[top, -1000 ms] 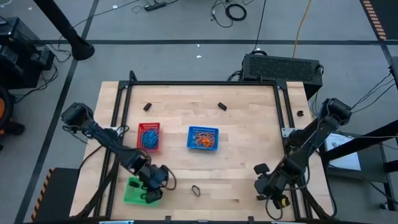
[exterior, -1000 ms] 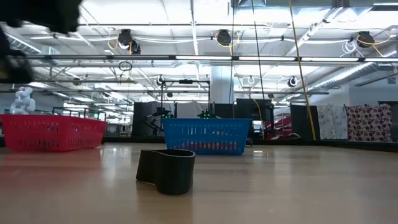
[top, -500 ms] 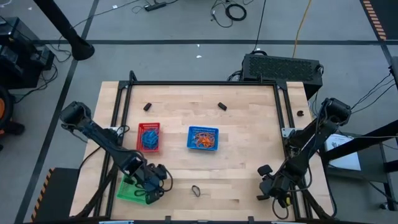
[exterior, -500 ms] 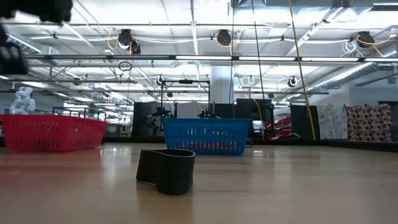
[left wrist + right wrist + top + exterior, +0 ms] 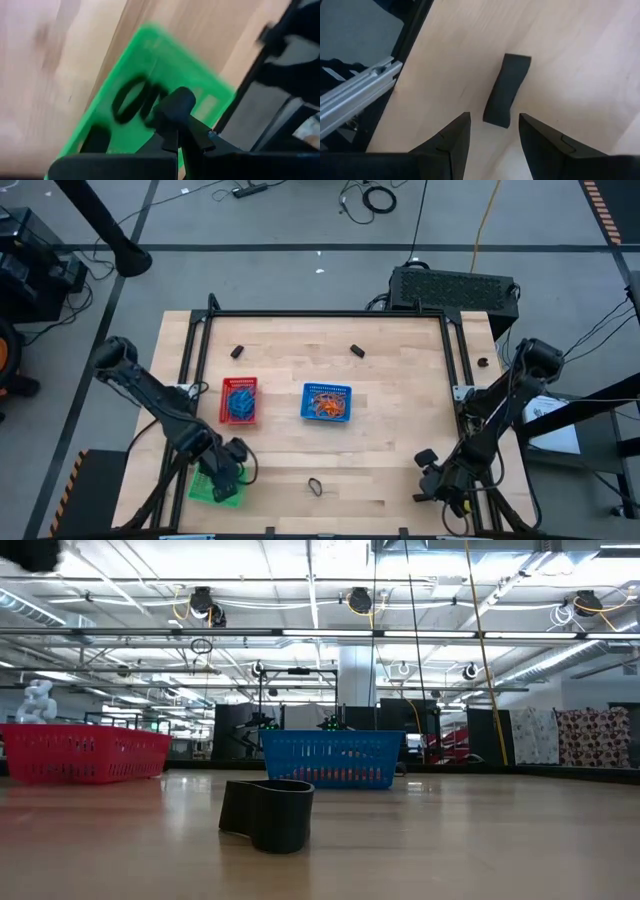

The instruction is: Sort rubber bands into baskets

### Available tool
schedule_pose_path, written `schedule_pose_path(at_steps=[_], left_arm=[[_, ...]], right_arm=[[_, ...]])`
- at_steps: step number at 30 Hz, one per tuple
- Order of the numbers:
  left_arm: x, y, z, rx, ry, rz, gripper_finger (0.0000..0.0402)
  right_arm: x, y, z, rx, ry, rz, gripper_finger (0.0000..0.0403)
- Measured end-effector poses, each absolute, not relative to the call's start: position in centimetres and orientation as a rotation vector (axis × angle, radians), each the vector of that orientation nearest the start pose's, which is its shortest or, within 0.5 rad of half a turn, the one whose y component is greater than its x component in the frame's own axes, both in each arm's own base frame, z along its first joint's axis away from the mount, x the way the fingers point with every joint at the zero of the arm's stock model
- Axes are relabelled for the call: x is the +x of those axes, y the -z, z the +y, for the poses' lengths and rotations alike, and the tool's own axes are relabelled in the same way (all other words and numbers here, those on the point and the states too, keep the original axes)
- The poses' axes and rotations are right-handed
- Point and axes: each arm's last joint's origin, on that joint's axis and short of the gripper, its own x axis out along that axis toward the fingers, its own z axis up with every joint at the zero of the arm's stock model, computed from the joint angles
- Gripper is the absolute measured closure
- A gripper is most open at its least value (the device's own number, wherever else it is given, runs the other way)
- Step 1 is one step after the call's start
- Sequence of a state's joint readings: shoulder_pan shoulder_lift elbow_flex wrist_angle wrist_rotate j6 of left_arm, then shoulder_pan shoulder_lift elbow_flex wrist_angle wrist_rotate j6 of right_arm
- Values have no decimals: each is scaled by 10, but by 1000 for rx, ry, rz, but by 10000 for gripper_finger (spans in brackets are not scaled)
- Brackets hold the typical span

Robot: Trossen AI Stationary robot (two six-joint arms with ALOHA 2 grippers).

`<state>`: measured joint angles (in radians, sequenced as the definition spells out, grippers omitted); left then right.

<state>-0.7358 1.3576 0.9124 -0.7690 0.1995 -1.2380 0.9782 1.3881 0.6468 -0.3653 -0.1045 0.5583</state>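
Seen from above, a pale wooden table (image 5: 390,460) carries three small mesh plastic baskets: a red basket (image 5: 239,400) holding blue rubber bands (image 5: 238,406), a blue basket (image 5: 327,402) holding orange rubber bands (image 5: 327,405), and a green basket (image 5: 211,487) at the near left corner. The left claw (image 5: 232,469) hangs over the green basket, its fingers pressed together and gripping a black rubber band; only its own wrist camera shows the black rubber bands (image 5: 132,97) lying inside that green tray (image 5: 165,55), under the closed fingertips (image 5: 176,102). The right claw (image 5: 428,462) sits low at the table's near right edge, fingers parted and empty; its wrist camera reveals a small dark flat rubber piece (image 5: 507,90) lying on the wood just beyond the spread fingers (image 5: 452,137). A black rubber band (image 5: 315,486) lies loose near the front edge, between the two arms; the table-level camera shows it as a wide upright black loop (image 5: 267,812), with the red basket (image 5: 80,753) and blue basket (image 5: 330,759) behind it. Two more dark bits (image 5: 237,352) rest near the far edge.
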Motion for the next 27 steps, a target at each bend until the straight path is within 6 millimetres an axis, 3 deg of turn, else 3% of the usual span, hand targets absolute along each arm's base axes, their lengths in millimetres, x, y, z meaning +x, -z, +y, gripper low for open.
schedule_pose_path(at_steps=[7, 19, 27], left_arm=[[168, -209, -177, -694, -45, 1501, 399], [183, -176, -190, -676, -103, 1543, 396], [193, -174, -188, -705, -97, 1510, 391]], right_arm=[[127, -142, 207, -62, -637, 1287, 243], [132, -134, 213, -4, -567, 1257, 243], [132, -134, 213, -42, -575, 1241, 243]])
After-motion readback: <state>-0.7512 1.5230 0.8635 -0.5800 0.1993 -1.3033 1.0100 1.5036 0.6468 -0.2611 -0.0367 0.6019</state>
